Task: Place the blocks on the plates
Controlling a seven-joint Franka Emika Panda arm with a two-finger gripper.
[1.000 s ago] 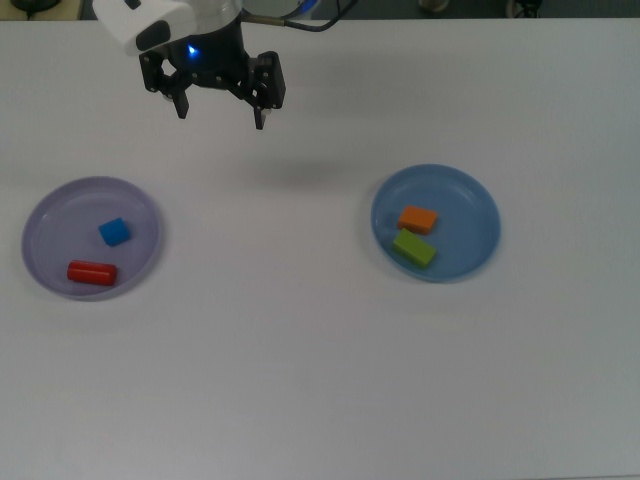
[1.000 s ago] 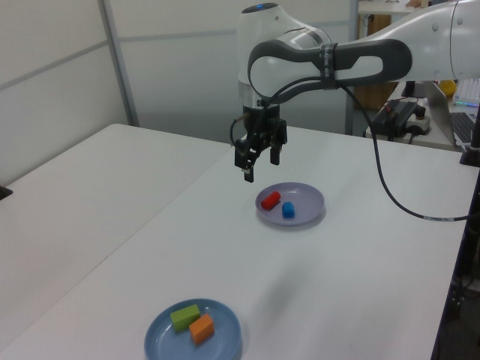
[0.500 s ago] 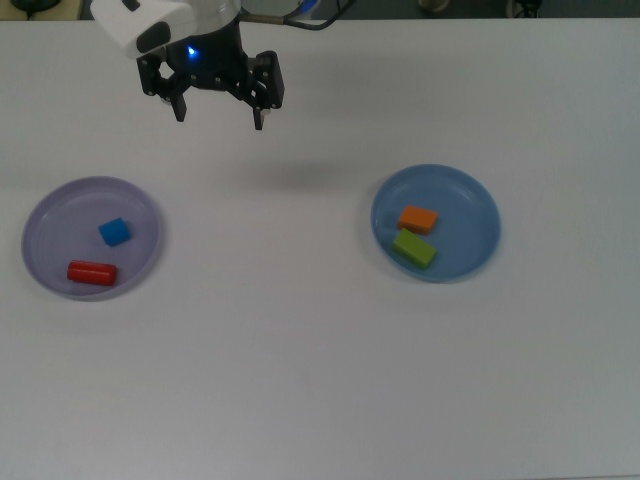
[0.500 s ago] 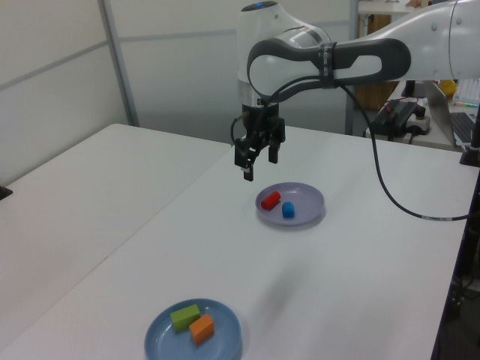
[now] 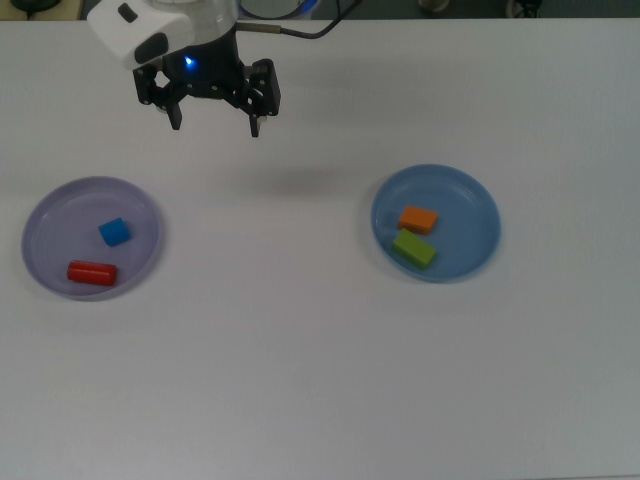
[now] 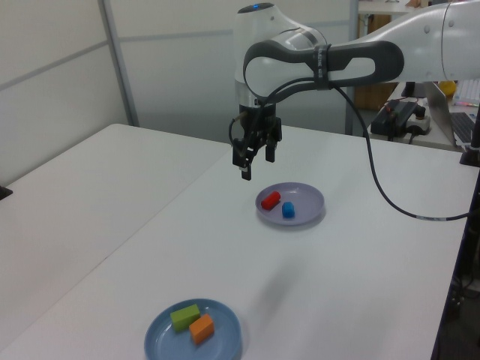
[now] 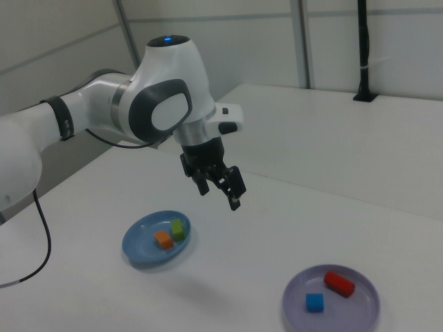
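The lavender plate [image 5: 60,210] lies at the top view's left and holds a blue cube [image 5: 115,232] and a red cylinder [image 5: 92,272]. At the top view's right, the light blue plate [image 5: 470,215] holds an orange block [image 5: 418,219] and a green bar [image 5: 414,248]. My gripper [image 5: 215,128] hangs open and empty in the air near the table's far edge, between the two plates and well above them. The left view shows the gripper [image 6: 256,165] up and to the left of the lavender plate [image 6: 307,196]. In the right view the gripper [image 7: 220,198] is up and to the right of the blue plate [image 7: 142,242].
White tabletop [image 5: 300,380] spreads all around the plates. My arm [image 6: 352,60] reaches in from the left view's right, with a black cable [image 6: 390,187] trailing below it. A grey wall panel and a post stand behind the table.
My gripper has drifted slightly toward the top view's lower left, still open. Blocks and plates have not moved.
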